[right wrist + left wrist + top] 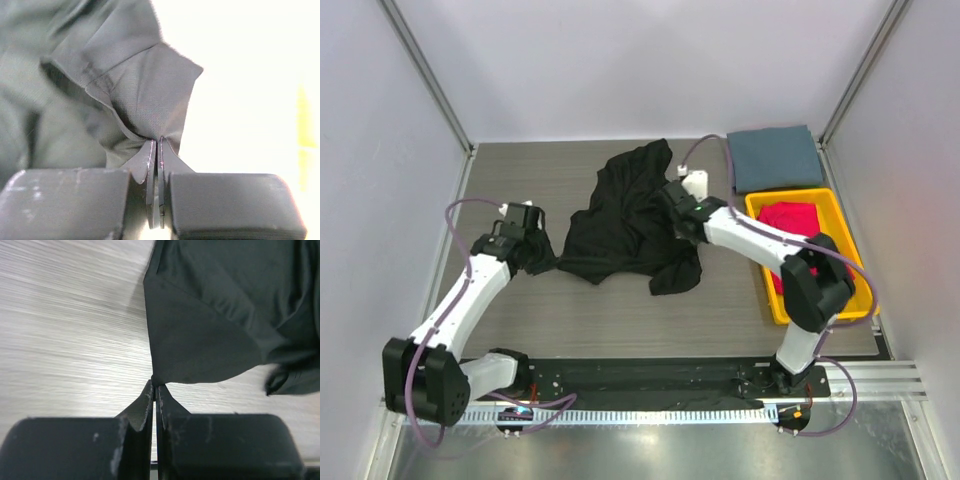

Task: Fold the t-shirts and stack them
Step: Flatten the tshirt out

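Observation:
A black t-shirt (625,220) lies crumpled in the middle of the table. My left gripper (532,252) is shut on the shirt's left corner; in the left wrist view the fingertips (155,385) pinch the cloth's point, the rest of the black t-shirt (220,315) spreading away above. My right gripper (672,198) is shut on a fold at the shirt's right side, and the right wrist view shows the black cloth (135,95) bunched into the closed tips (156,142). A slate grey-blue t-shirt (775,156) lies folded at the back right. A magenta-red t-shirt (792,222) sits in the tray.
A yellow plastic tray (836,210) stands at the right edge, partly under my right arm. White walls with metal corner posts enclose the table on three sides. A black rail runs along the near edge between the arm bases.

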Controlling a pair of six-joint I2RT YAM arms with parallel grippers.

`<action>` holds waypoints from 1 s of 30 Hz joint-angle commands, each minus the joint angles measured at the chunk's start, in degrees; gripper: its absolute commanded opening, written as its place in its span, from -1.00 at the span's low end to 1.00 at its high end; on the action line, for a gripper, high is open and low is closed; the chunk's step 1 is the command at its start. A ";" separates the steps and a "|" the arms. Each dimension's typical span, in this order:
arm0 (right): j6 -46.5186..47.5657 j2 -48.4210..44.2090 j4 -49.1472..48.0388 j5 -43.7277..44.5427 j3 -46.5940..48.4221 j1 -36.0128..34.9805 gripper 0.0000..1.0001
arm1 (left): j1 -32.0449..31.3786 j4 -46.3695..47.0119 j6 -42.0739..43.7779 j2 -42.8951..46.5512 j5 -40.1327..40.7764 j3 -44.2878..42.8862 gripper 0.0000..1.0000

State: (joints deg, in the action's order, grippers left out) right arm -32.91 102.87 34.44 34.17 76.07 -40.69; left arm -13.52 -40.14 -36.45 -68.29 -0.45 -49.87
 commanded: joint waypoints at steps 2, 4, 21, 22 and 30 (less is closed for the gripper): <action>3.37 -6.63 -2.17 1.52 -2.07 8.16 -0.89 | 1.30 -7.57 4.01 4.83 9.83 -4.97 -1.00; 5.47 -6.81 -6.30 -1.11 -2.68 11.31 -0.89 | 1.74 -9.16 4.71 6.06 15.37 -6.20 -1.00; 13.57 23.31 -15.20 -19.49 37.16 18.01 -0.69 | 7.80 -12.86 7.62 13.62 22.44 -7.97 -1.00; 13.57 24.56 -11.27 -19.15 40.26 18.01 -0.58 | 7.81 -12.60 7.53 13.28 20.16 -7.97 -0.99; 11.72 17.56 3.18 -17.12 37.59 17.84 -0.17 | 7.81 -6.45 4.81 10.64 0.81 -2.79 -1.00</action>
State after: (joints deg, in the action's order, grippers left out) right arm -20.43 127.94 31.46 16.84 118.28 -22.76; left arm -5.96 -51.03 -30.00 -56.88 8.64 -54.92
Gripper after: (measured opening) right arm 0.405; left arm 0.005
